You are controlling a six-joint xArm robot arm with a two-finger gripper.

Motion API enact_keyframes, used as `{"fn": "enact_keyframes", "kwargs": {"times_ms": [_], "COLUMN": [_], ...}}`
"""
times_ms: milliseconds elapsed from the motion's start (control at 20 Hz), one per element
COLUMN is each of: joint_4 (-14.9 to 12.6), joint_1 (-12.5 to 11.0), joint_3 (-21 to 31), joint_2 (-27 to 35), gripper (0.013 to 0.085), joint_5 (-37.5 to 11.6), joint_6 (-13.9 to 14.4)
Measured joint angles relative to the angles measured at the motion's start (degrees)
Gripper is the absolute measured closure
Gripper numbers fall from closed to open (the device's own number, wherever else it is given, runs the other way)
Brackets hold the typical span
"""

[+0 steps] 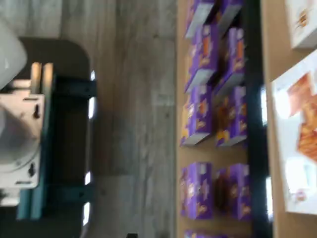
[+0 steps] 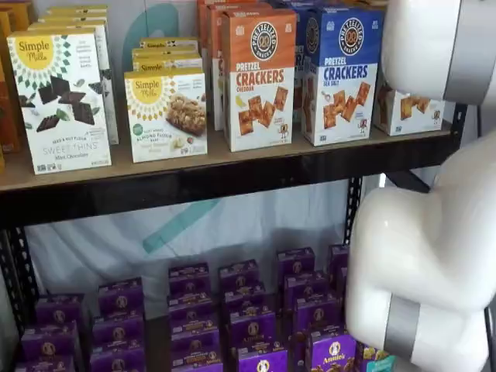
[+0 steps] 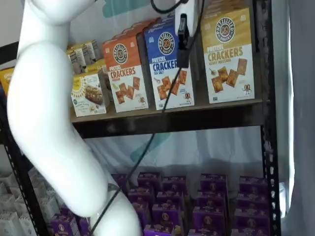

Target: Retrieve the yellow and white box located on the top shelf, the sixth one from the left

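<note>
Yellow and white box (image 3: pixel 228 54): tall cardboard carton, yellow band above white cracker-printed front, upright at the right end of the long dark top shelf (image 3: pixel 167 118), just right of the blue cardboard box (image 3: pixel 170 66). My black-fingered gripper (image 3: pixel 183 44) hangs before that blue box; I see it side-on, jaws evidently spread, empty. Target lies right of it and farther back, long axis vertical.

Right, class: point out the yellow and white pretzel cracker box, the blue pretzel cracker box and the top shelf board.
Yellow and white box (image 3: pixel 227 56), a shelf view, front face.
Blue box (image 2: pixel 340 74), a shelf view, front face.
Top shelf (image 2: pixel 232 180), a shelf view, front edge of the board.
</note>
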Motion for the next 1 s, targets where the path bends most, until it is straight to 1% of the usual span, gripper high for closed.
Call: {"fn": "enact_keyframes", "kwargs": {"times_ms": [200, 400, 500, 650, 800, 900, 1000], "joint_4": [7.86, 12.29, 15.88, 18.76, 21.78, 22.94, 23.64], "joint_1": [-4.01, -5.98, -7.46, -8.35, -8.5, -8.06, -7.8], "joint_3": [1.0, 1.07, 1.43, 2.78, 6.78, 9.08, 9.84], "joint_2": [-1.21, -1.74, -2.31, -3.58, -6.57, -7.94, -8.15], "gripper": [0.013, 0.013, 0.013, 0.013, 0.013, 0.013, 0.013], "joint_5": [-2.74, -4.06, -5.15, -7.59, -14.1, -18.2, -20.62], "joint_6": [-0.48, -0.22, 0.19, 0.3, -0.5, -1.29, -1.83]}}
